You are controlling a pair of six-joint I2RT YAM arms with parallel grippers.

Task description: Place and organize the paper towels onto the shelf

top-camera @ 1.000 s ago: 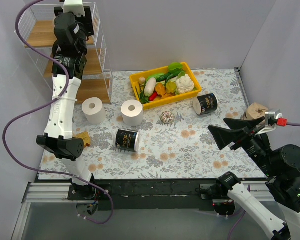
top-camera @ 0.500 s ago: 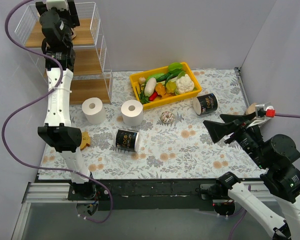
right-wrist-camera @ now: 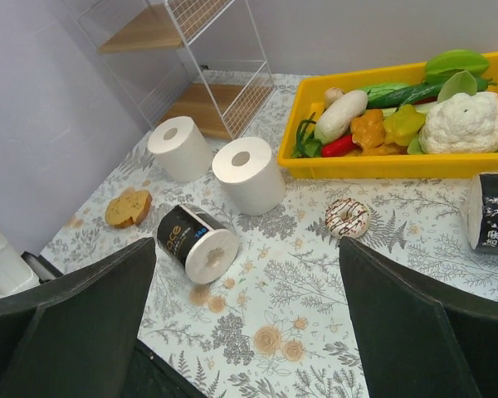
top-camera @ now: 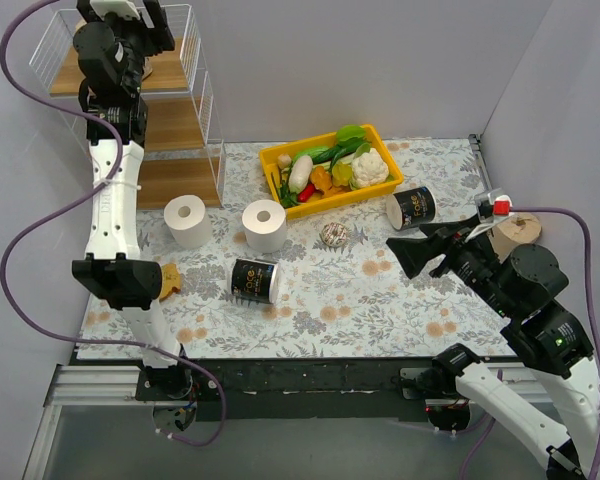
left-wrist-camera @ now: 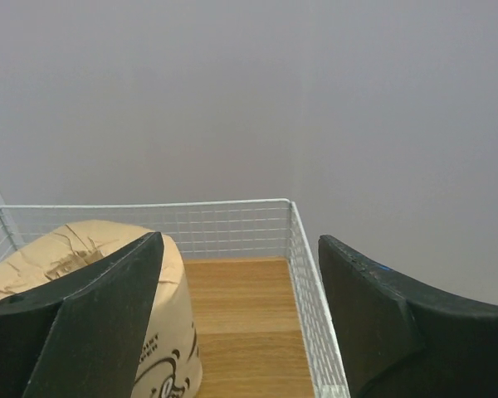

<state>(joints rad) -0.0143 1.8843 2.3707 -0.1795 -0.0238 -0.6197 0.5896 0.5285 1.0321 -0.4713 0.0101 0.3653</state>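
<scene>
My left gripper (left-wrist-camera: 241, 249) is open over the top tier of the white wire shelf (top-camera: 170, 120). A tan-wrapped roll (left-wrist-camera: 75, 249) stands on that board by my left finger, not gripped. My right gripper (top-camera: 410, 250) is open and empty above the table's right side. Two white rolls (top-camera: 188, 220) (top-camera: 264, 225) stand near the shelf. One black roll (top-camera: 254, 280) lies at front centre, another (top-camera: 412, 208) by the bin. A second tan roll (top-camera: 515, 232) stands at the far right. The right wrist view shows the white rolls (right-wrist-camera: 180, 148) (right-wrist-camera: 249, 174) and the lying black roll (right-wrist-camera: 197, 243).
A yellow bin (top-camera: 280, 152) of vegetables sits at the back centre. A small glazed doughnut (top-camera: 333, 235) lies in front of it. A piece of bread (top-camera: 165, 278) lies by the left arm. Walls close in the left and right sides.
My left gripper has shifted up and left at the shelf's top tier. My right gripper has moved left, out over the table.
</scene>
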